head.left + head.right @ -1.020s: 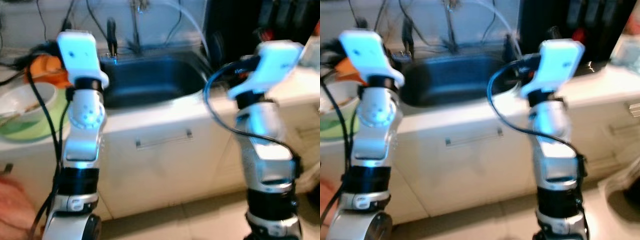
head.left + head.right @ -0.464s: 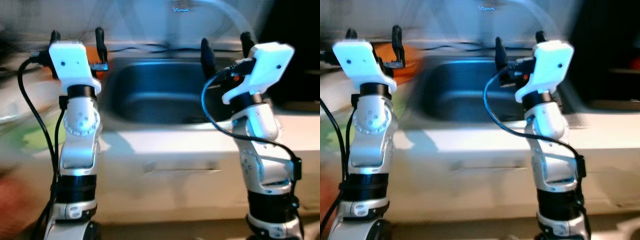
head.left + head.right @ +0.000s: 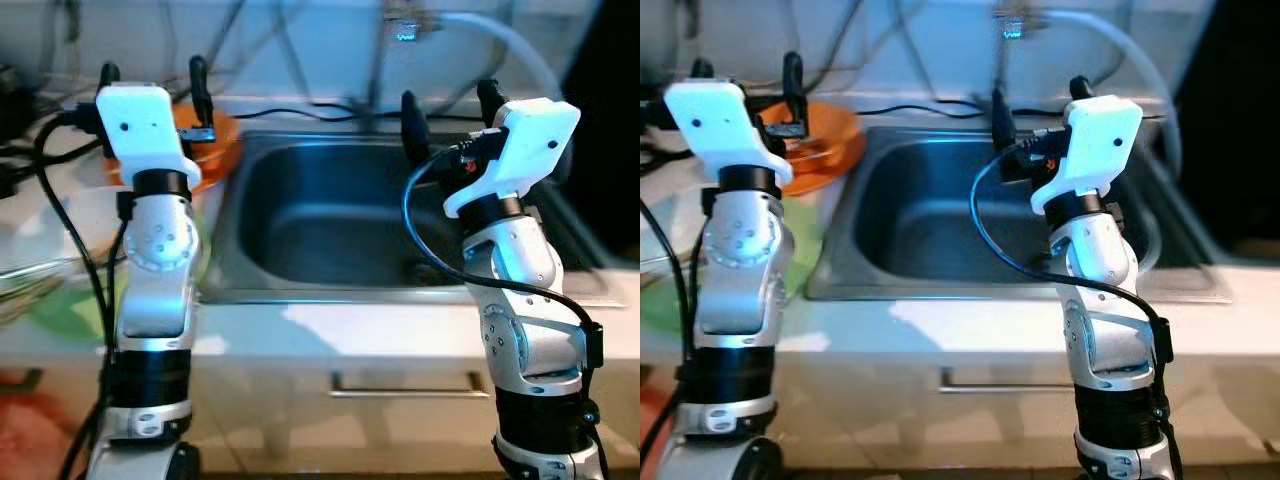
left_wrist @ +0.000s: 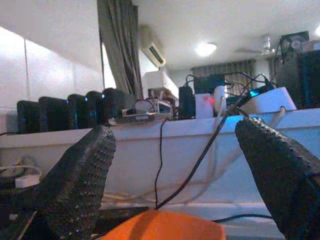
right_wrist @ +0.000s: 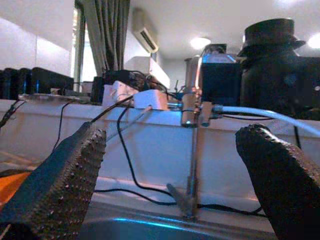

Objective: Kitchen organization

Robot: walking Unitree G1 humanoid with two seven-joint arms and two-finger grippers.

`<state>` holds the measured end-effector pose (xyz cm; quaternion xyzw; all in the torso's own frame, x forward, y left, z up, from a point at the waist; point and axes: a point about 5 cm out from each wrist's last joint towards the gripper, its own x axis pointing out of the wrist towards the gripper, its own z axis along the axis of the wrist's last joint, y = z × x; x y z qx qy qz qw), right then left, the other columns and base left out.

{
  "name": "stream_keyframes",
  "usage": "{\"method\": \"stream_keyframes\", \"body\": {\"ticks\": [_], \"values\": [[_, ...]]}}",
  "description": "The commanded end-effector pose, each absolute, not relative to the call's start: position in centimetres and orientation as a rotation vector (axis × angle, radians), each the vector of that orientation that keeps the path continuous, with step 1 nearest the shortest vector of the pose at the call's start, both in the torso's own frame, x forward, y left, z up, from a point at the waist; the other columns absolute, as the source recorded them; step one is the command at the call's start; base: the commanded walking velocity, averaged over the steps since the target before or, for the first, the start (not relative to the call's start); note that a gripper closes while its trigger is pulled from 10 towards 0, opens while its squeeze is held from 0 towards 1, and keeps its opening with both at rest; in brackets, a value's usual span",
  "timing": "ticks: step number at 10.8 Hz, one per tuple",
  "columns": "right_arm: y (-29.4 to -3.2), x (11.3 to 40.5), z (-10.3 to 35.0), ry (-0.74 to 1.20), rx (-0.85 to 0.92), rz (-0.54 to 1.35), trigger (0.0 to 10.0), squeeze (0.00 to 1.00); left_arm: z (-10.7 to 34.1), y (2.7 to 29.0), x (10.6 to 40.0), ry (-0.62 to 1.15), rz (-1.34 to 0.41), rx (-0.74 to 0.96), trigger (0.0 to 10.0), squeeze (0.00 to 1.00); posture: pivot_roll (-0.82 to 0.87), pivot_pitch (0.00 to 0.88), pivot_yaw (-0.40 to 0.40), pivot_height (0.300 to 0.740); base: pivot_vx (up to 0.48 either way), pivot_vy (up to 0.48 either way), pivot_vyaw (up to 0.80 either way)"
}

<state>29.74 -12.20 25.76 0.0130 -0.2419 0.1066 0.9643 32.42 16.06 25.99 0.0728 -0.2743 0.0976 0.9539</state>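
Steel sink (image 3: 300,225), both jaws spread wide, orange bowl (image 3: 825,145)

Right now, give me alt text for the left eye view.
Two silver robot arms rise before a stainless steel sink, left pincer and right pincer both open and empty. An orange round bowl sits left of the sink.

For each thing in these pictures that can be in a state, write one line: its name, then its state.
Left gripper: open, raised above the orange bowl, holding nothing.
Right gripper: open, raised over the sink, holding nothing.
Sink: dry-looking basin, nothing clearly inside.
Faucet: no water running.
Orange bowl: upright on the counter, left of the sink.
Drawer: shut.
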Motion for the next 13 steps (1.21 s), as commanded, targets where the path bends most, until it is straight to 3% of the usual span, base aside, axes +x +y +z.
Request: {"method": "stream_keyframes", "body": {"ticks": [1, 4, 6, 8, 13], "values": [[-12.9, 29.5, 25.9, -0.492, 0.021, 0.191, 10.0, 0.00, 25.6, 15.4, 32.4, -0.541, 0.186, 0.149, 10.0, 0.00, 0.00, 0.013, 0.010, 0.740, 0.000, 0.000, 0.00], [-13.0, 29.6, 25.8, -0.484, 0.021, 0.178, 10.0, 0.00, 25.1, 15.2, 32.5, -0.507, 0.178, 0.148, 10.0, 0.00, 0.01, 0.017, 0.012, 0.740, 0.000, 0.000, 0.00], [-13.1, 29.7, 25.7, -0.478, 0.024, 0.165, 10.0, 0.00, 23.7, 15.6, 32.5, -0.457, 0.177, 0.177, 10.0, 0.00, 0.01, 0.019, 0.016, 0.740, 0.000, 0.000, 0.78], [-13.2, 29.7, 25.4, -0.468, 0.027, 0.160, 10.0, 0.00, 22.2, 15.5, 32.0, -0.427, 0.149, 0.210, 10.0, 0.00, 0.02, 0.022, 0.018, 0.740, 0.000, 0.000, 0.00], [-13.2, 29.8, 24.7, -0.426, 0.039, 0.185, 10.0, 0.00, 21.3, 15.7, 28.7, -0.524, 0.067, 0.392, 10.0, 0.00, 0.04, 0.038, -0.003, 0.740, 0.000, 0.000, 0.00]]}}
